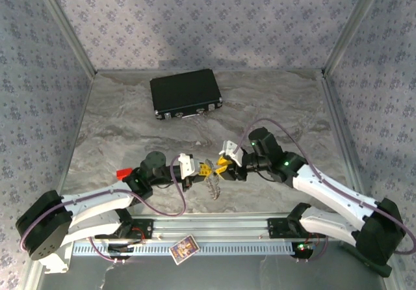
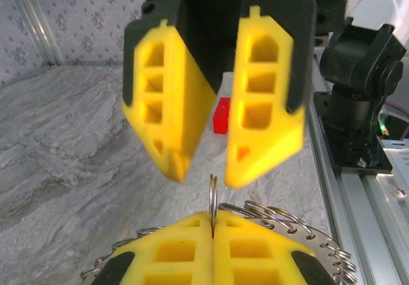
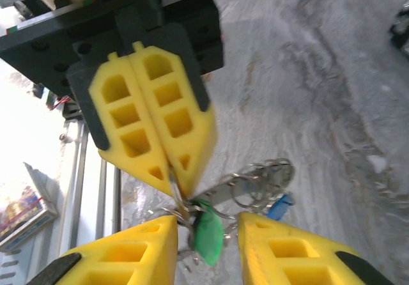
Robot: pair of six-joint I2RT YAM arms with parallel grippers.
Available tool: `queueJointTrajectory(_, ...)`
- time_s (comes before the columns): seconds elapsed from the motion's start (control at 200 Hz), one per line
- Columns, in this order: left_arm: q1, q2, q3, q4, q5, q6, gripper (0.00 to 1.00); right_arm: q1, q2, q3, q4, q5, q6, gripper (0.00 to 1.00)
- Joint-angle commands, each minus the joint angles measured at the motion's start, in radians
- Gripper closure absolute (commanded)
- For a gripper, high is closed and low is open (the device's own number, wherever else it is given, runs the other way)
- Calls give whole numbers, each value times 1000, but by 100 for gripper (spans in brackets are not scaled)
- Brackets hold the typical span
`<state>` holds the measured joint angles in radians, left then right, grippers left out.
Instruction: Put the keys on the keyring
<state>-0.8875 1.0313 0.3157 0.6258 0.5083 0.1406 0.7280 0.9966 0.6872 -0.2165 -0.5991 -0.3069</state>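
While our left gripper (image 2: 213,226) pinches the keyring (image 2: 213,192) shut-tight, our right gripper (image 3: 208,220) stands partly open. We see the green key (image 3: 208,237) between its spread fingers, the blue key (image 3: 279,206) just beside.

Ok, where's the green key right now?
In the right wrist view the green key sits between the open fingers of the right tool, just under the left tool, which pinches the keyring; the blue key is beside it.

Black case (image 1: 186,94) far back, red block (image 1: 121,172) — left, card (image 1: 183,248) near edge
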Motion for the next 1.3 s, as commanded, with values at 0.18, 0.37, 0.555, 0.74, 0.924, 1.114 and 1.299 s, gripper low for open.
queueJointTrajectory(0.18,65,-63,-12,86,164,-53,100,-17,-19,-48,28,61,30,63)
queueJointTrajectory(0.37,70,-87,-21,131,153,-76,100,44,-16,-89,130,83,72,58)
queueJointTrajectory(0.555,70,-98,-50,207,88,-114,100,98,-21,-147,283,152,115,56)
queueJointTrajectory(0.74,69,-113,-58,240,63,-136,100,117,-45,-216,479,184,164,56)
queueJointTrajectory(0.924,68,-97,-76,307,36,-173,100,125,-33,-216,473,159,156,56)
queueJointTrajectory(1.114,67,-96,-79,321,30,-184,100,145,-31,-230,538,196,163,56)
queueJointTrajectory(1.299,65,-112,-80,310,31,-189,100,152,-20,-222,562,219,149,58)
